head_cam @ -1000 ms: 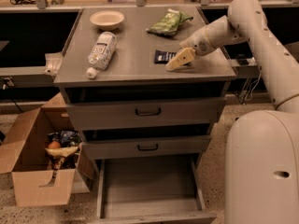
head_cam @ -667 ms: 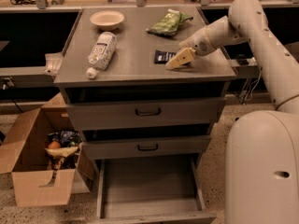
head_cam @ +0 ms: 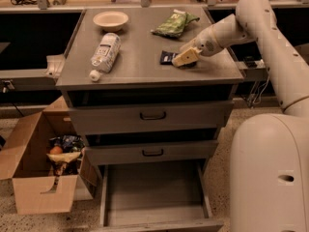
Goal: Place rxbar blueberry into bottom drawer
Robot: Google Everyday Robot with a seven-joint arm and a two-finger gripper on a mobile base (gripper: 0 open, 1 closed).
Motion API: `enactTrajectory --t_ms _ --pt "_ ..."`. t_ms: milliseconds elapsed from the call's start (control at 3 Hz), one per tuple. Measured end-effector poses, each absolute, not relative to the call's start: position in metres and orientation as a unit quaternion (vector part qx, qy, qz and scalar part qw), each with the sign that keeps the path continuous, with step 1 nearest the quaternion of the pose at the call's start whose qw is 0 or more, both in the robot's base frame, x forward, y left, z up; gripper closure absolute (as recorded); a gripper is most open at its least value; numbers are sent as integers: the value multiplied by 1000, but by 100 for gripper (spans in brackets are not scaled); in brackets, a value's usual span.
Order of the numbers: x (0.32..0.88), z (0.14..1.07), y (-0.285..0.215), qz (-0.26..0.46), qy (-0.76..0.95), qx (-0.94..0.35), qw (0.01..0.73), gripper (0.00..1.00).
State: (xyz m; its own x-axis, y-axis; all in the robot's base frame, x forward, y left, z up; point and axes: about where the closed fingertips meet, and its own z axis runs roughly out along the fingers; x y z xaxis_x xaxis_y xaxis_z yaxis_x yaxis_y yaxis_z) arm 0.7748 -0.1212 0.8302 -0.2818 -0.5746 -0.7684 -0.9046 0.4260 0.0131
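The small flat navy wrapped bar (head_cam: 167, 57) seems light and slippery; pinch across its width. The cream gripper (head_cam: 185, 58) is down over the bar's right end; whether it is closed I cannot tell.

Lab workbenches (head_cam: 29, 74); tool (head_cam: 185, 58) over drawer cabinet (head_cam: 140, 62)

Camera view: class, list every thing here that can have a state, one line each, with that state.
bottom drawer: pulled open
middle drawer: shut
top drawer: shut
rxbar blueberry: flat on the cabinet top, not lifted
gripper: down at the bar's right end
water bottle: on its side, capped
bowl: upright
cardboard box: flaps open, items inside
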Motion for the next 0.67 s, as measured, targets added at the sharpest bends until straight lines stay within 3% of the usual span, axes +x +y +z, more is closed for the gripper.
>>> enactTrajectory --t_ms 333,667 --pt "773 840 -120 233 760 -485 364 100" --pt "753 910 -89 223 689 -541 428 100"
